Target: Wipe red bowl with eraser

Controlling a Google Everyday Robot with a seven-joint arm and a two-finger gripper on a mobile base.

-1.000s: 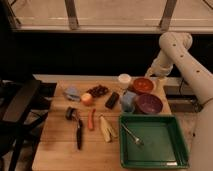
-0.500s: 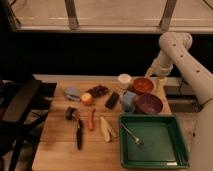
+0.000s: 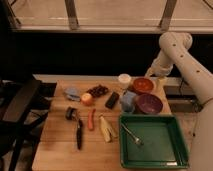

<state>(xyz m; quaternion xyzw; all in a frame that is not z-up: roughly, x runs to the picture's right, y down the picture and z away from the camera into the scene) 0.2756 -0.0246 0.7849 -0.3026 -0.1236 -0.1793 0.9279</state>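
The red bowl [image 3: 143, 85] stands at the back right of the wooden table [image 3: 55, 150], just behind the dark purple bowl [image 3: 148, 104]. The eraser [image 3: 112, 100], a small black block, lies near the table's middle, between the apple [image 3: 87, 99] and a blue object [image 3: 128, 101]. My white arm comes down from the upper right. My gripper [image 3: 160, 80] hangs just right of the red bowl, at the table's back right corner, far from the eraser. I see nothing held in it.
A white cup [image 3: 124, 80] stands left of the red bowl. Dark grapes [image 3: 98, 90], a grey-blue object [image 3: 71, 92], a black round object [image 3: 70, 112], a black-handled tool [image 3: 79, 134], a red stick-like item [image 3: 91, 119] and a banana [image 3: 106, 130] lie around. A green tray [image 3: 175, 150] holds a fork [image 3: 132, 135]. A chair [image 3: 20, 110] stands at left.
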